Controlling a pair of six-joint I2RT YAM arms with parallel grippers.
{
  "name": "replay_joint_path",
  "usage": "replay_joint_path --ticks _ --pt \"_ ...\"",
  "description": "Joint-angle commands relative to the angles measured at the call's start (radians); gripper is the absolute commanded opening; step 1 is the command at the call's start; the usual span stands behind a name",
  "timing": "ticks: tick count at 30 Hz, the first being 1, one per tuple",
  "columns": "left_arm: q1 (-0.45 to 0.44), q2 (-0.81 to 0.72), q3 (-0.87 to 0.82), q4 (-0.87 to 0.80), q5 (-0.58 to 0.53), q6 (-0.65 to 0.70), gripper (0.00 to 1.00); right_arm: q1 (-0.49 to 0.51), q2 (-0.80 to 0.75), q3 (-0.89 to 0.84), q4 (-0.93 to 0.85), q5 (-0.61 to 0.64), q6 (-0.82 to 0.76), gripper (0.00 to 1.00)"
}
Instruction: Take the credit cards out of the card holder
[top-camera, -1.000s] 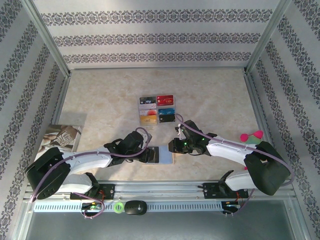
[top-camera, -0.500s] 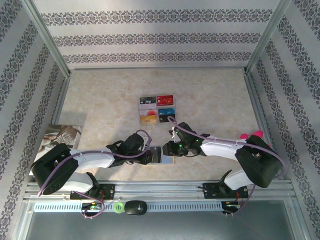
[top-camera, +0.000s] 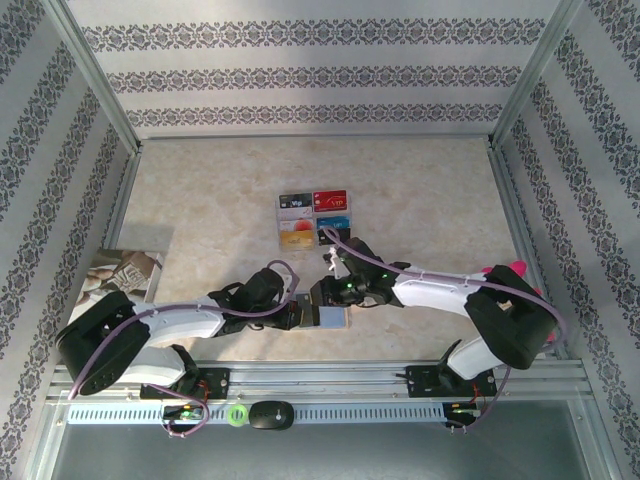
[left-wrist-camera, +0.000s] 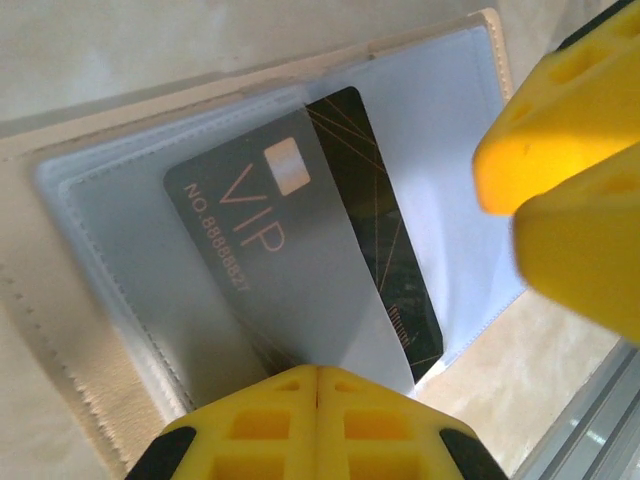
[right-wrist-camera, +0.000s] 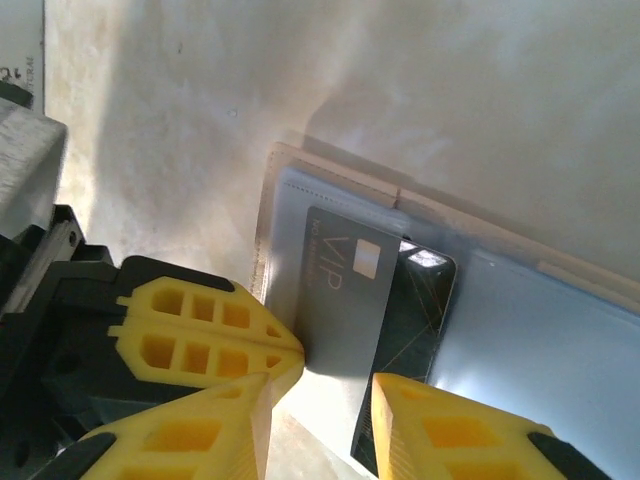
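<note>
**Step in hand (judged):** drawing the VIP card (left-wrist-camera: 270, 250) out of its translucent pocket (left-wrist-camera: 120, 230).

**Position:** The card holder (top-camera: 333, 319) lies open and flat close to the near edge of the table (top-camera: 420, 190), about midway between its left and right edges. The card sits askew in the pocket, with 1 long side past the pocket's lip.

**To be done well:**
- The holder is to be pinned at its near margin while the card is pulled.
- The pull is to be made along the card's own short axis, low and flat, so that the pocket is not dragged and the holder is not lifted.
- Only the exposed side is to be pinched, and no pocket film should be caught with it.
- The freed card would best be set down by the 6 cards (top-camera: 314, 220) laid in a grid farther out, toward the table's middle.

**Left gripper** (left-wrist-camera: 318, 385)**:** fully closed, with the fingertips pressed together and resting on the holder's near margin. Nothing is seen between them.

**Right gripper** (right-wrist-camera: 322, 400)**:** the jaws are parted moderately, and the gap is poised over the card's exposed side. 1 finger stands just beside the left gripper. Contact with the card cannot be settled, as the card's long side is partly hidden beneath the fingers. No closed grip on anything is observed.
</note>
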Motion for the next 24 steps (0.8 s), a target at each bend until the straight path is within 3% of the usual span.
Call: replay_joint_path --ticks 1,9,19,24 --pt "0.017 -0.004 -0.033 -0.123 -0.053 -0.018 0.00 0.015 0.062 -0.007 -0.020 -0.005 -0.011 0.33" --pt "0.067 0.004 -0.074 -0.079 -0.003 -0.016 0.00 -0.016 0.067 -0.049 -0.124 0.130 -0.034 0.30" --pt "0.087 0.105 -0.066 -0.038 0.056 -0.019 0.00 -0.011 -0.059 0.032 -0.179 0.124 -0.097 0.34" --pt "0.092 0.106 -0.072 -0.032 0.062 -0.024 0.00 0.004 -0.037 0.053 -0.140 0.077 -0.077 0.34"
